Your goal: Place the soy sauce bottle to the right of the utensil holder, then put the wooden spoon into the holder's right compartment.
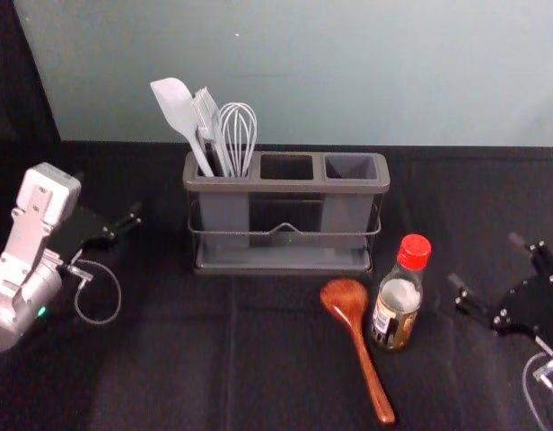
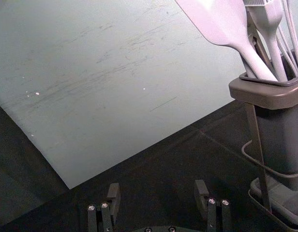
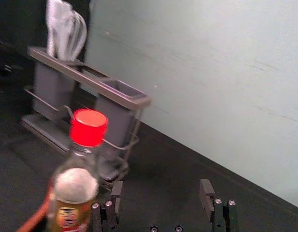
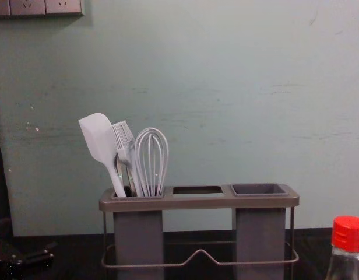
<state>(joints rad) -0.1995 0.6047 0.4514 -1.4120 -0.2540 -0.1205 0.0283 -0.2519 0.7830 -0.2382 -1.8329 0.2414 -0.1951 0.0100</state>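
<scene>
Glossy wooden spoon (image 1: 358, 343), oval-bowled, lies at five o'clock from the boxy utensil holder (image 1: 285, 186); upright glass soy sauce bottle (image 1: 398, 301) at four. Left gripper (image 1: 109, 195) at nine, right gripper (image 1: 485, 260) at three, both spread, empty.

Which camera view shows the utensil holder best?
The head view: it takes in the whole holder, from rim to base. The chest view cuts off its base, the left wrist view catches one end, and in the right wrist view the bottle hides part.
</scene>
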